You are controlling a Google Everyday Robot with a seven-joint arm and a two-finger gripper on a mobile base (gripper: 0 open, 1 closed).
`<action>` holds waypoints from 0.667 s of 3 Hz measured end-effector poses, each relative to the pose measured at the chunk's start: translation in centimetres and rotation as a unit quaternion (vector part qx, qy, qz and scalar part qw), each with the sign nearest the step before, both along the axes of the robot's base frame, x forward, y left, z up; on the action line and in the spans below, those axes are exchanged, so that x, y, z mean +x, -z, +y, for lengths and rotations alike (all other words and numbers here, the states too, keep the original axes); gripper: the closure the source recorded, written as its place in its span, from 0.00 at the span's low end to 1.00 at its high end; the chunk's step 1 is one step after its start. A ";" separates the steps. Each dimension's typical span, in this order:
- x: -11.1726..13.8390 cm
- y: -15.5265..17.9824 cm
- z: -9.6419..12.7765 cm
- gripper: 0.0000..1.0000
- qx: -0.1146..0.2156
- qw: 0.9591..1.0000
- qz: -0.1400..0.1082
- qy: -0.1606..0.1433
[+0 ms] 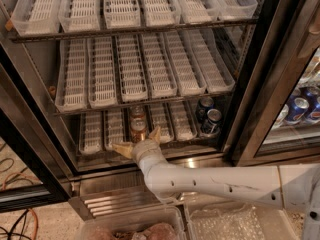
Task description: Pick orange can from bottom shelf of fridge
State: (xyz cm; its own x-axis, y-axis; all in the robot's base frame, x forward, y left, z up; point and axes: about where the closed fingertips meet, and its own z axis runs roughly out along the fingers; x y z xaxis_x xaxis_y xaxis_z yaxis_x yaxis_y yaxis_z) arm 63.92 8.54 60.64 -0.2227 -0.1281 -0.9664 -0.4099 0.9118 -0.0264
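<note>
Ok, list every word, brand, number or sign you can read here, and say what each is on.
No readable text anywhere.
Small orange-copper metal can on the bottom shelf: label illegible.
Dark blue silver-topped cans to its right: markings illegible.
Blue cans behind the right-hand glass door: logos look like Pepsi's, lettering illegible.
Tan two-finger gripper, open just before the orange can: no lettering visible.

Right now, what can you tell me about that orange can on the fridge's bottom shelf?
The orange can is a small copper-orange metal drink can with a shiny silver top. It stands upright near the front of the bottom shelf, a rack of white slotted lanes. A second can like it stands right behind. The robot's hand is open just in front, with tan fingers spread to either side. Whether they touch the can I cannot tell.
</note>
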 end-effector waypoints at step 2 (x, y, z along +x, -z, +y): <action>0.5 0.6 0.0 0.42 -0.009 0.999 -0.018 0.033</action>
State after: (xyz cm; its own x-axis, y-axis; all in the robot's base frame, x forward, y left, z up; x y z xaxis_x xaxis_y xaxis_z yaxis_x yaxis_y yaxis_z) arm 64.42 8.58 60.01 -0.1962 -0.1327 -0.9716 -0.3482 0.9357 -0.0575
